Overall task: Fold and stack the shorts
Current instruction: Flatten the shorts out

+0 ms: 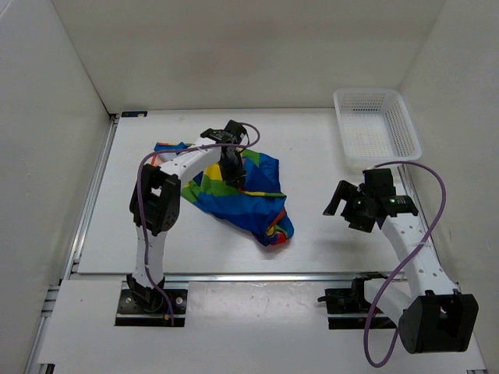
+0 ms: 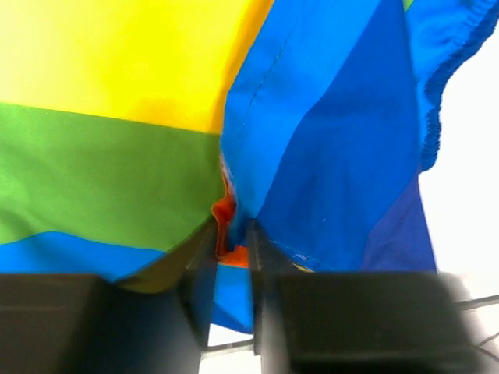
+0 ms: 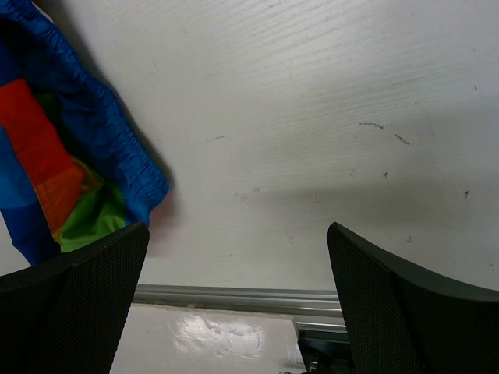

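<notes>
Pinching a fold of the shorts (image 1: pixel 245 202), the left pincer (image 2: pixel 234 238) has its two dark fingers (image 2: pixel 199 265) pressed nearly together, with orange and blue cloth caught in the slim gap between them, a firm nip right where the blue panel meets the green and yellow stripes. From above, that left arm reaches over the garment from its base at the near edge, its wrist pointing down onto the crumpled top of the heap. The shorts lie bunched on the white bench (image 1: pixel 312 249), left of centre and not flat at all: blue fabric dominates, green, yellow and red stripes show through the creases, and one corner trails toward the near edge. Over on the other side, the right pincer (image 3: pixel 238 234) is spread wide with nothing between its fingers, hovering above bare bench near the gathered blue edge of the shorts, which peeks into the left of its wrist view with red, orange and green beside it. It is apart from the cloth. A white mesh basket (image 1: pixel 405 132) sits in the far right corner of the bench, well apart from the shorts.
</notes>
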